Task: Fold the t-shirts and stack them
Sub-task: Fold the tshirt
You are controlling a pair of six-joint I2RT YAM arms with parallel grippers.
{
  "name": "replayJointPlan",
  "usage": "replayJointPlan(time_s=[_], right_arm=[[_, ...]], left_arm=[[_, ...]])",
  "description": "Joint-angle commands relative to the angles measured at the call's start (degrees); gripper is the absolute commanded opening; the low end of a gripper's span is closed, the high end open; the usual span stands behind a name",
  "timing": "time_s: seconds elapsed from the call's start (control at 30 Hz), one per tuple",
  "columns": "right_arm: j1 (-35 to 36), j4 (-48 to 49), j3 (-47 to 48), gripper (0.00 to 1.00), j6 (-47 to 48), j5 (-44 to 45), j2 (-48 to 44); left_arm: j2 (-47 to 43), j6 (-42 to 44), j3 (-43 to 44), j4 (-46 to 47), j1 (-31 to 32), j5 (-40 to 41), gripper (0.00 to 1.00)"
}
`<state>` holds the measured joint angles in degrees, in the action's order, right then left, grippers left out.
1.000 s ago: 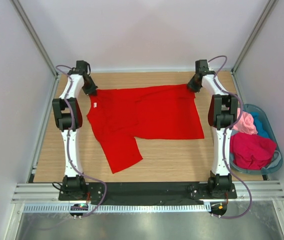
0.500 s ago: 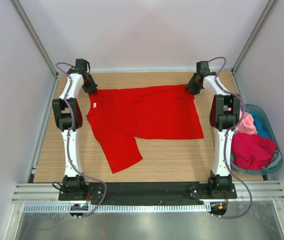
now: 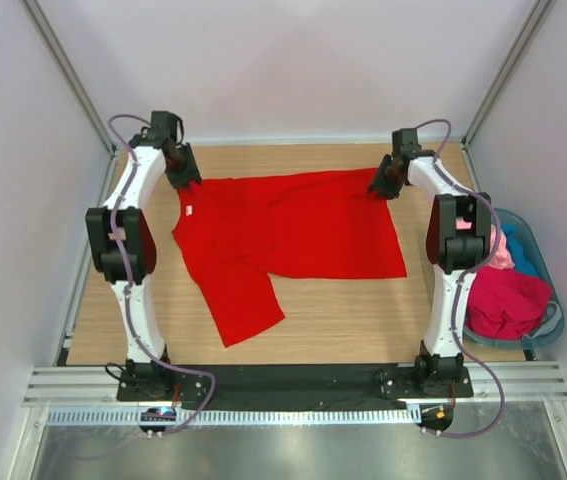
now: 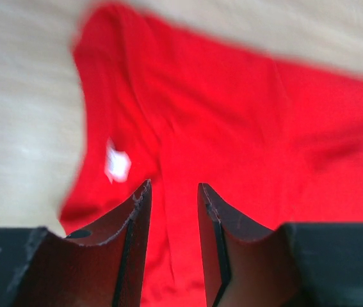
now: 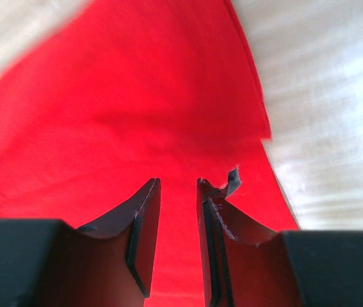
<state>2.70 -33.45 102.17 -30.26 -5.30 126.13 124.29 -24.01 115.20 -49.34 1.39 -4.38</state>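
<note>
Red t-shirt (image 3: 303, 225) lies partly folded mid table (image 3: 363, 310), prob. ready for more folding; left tool (image 3: 185, 178) & right tool (image 3: 378, 186), both narrowly parted w/ nothing held, hover near table's far corners, other tees (image 3: 503, 300) wait in basket (image 3: 553, 322) off table's right edge.

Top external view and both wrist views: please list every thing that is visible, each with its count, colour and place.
bright red short-sleeved cloth t-shirt: one, red with a small white neck label, partly folded on the middle of the table.
pink cloth garment: one, pink, in the basket, far side.
teal-blue cloth garment: one, teal-blue, in the basket, beside the pink one.
crimson cloth garment: one, crimson, in the basket, near side.
translucent blue-grey plastic basket: one, blue-grey, right of the table.
light wooden table: one, pale wood, under the shirt.
left gripper: one, dark, open, at the shirt's far left corner.
right gripper: one, dark, open, at the shirt's far right corner.
</note>
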Motion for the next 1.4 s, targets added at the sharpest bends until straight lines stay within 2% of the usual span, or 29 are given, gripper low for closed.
replayJointPlan(time_s=[0.0,0.1,0.27,0.47,0.63,0.73,0.83,1.03,1.13,1.37], right_arm=[[0.3,0.1,-4.2,0.36,0.8,-0.3,-4.3],[0.3,0.8,-6.6,0.36,0.9,0.5,-5.3],[0.3,0.8,-9.6,0.35,0.4,2.9,-5.2],[0.3,-1.3,-12.6,0.33,-0.1,11.1,-6.1],[0.8,1.0,-16.7,0.33,-0.5,10.4,-10.3],[1.3,0.9,-17.7,0.33,-0.8,9.3,-11.8],[2.2,0.8,-17.6,0.33,-1.2,9.1,-12.2],[3.1,0.7,-17.1,0.33,-2.1,9.3,-12.4],[3.2,0.5,-16.5,0.33,-2.1,9.4,-12.3],[3.2,0.1,-15.8,0.33,-1.8,10.3,-11.6]], left_arm=[[-6.4,0.5,-11.5,0.2,4.1,-4.3,0.36],[-10.2,-0.8,-18.8,1.1,5.3,-6.9,0.35],[-13.4,-1.0,-28.3,1.8,5.9,-2.7,0.34],[-11.4,-0.5,-30.8,1.7,5.7,4.0,0.36],[-8.2,0.5,-29.2,1.6,4.5,7.5,0.36],[-7.6,1.2,-24.9,-0.3,4.5,4.7,0.35],[-10.3,2.1,-23.3,-0.5,5.3,-1.8,0.35],[-13.4,0.0,-28.0,1.3,6.7,-9.4,0.36],[-12.7,-1.8,-31.2,2.8,6.8,-11.5,0.35],[-9.5,-3.0,-33.1,4.6,8.0,-9.9,0.34]])
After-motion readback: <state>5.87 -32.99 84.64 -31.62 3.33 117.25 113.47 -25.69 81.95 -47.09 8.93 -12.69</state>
